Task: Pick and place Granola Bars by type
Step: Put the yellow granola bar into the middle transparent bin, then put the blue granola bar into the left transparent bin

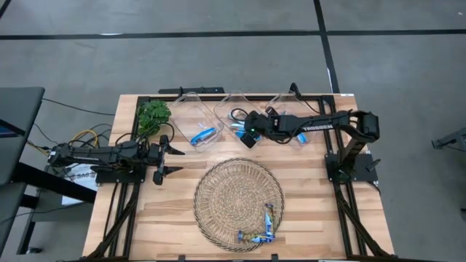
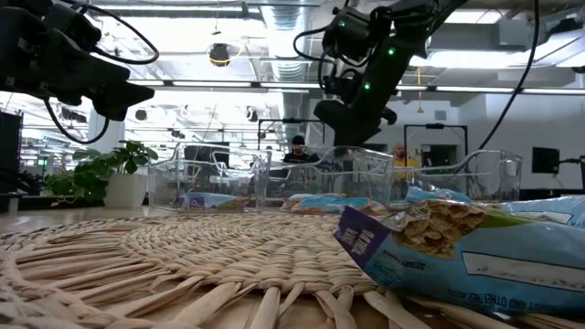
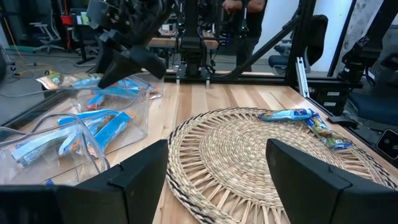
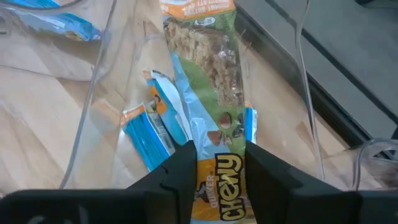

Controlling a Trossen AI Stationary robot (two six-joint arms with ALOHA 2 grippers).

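My right gripper (image 4: 219, 177) reaches from the table's right over the middle clear bin (image 1: 234, 105). It is shut on a brownish-green granola bar (image 4: 214, 81) with an orange label. Light blue bars (image 4: 146, 134) lie on that bin's floor, and a bright blue bar (image 1: 204, 135) lies in the left bin (image 1: 191, 109). A few more bars (image 1: 266, 222) rest flat on the near right of the round wicker tray (image 1: 218, 196). My left gripper (image 1: 177, 161) waits open at the table's left, level and holding nothing. My right gripper pinches the brownish bar at its near end, by the orange label (image 4: 219, 168), one finger on each long edge. The fingers (image 4: 183, 171) slant down from the table's right and lie along the bar. The bar points ahead and down into the bin; whether its far end touches, I cannot tell.
A third clear bin (image 1: 295, 109) stands right of the middle one, under my right arm. A potted green plant (image 1: 154, 115) stands at the far left corner. Bare wood lies between the bins and the tray. A person stands beyond the table (image 3: 245, 18).
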